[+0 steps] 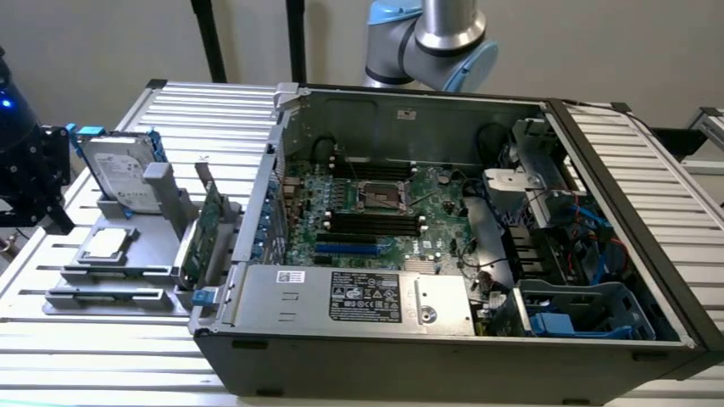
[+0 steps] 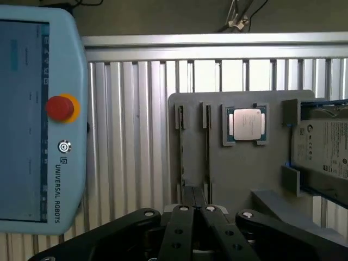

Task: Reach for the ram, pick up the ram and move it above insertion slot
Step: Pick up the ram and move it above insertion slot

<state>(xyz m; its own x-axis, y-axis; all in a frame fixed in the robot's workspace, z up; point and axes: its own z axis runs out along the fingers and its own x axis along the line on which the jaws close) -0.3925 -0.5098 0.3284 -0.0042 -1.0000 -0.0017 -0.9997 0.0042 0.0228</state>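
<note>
The ram (image 2: 207, 144) is a thin dark strip standing on edge in a narrow groove of the grey holder plate (image 2: 244, 179); a second similar strip (image 2: 180, 144) stands in the parallel groove. In the exterior view the same strips (image 1: 110, 274) lie low on the plate (image 1: 68, 288), at that view's left. My gripper (image 2: 196, 211) is shut with nothing between its black fingers (image 2: 182, 228), and it hovers above the plate's edge, in line with the grooves. The insertion slot (image 1: 368, 222) is one of several black parallel sockets on the motherboard inside the open case.
On the holder plate sit a processor (image 2: 246, 123), a hard drive (image 2: 326, 144) and a green expansion card (image 1: 209, 231). A teach pendant (image 2: 38, 119) lies beside the plate. My black gripper hangs at the exterior view's left edge. The case wall (image 1: 266, 203) rises between plate and motherboard.
</note>
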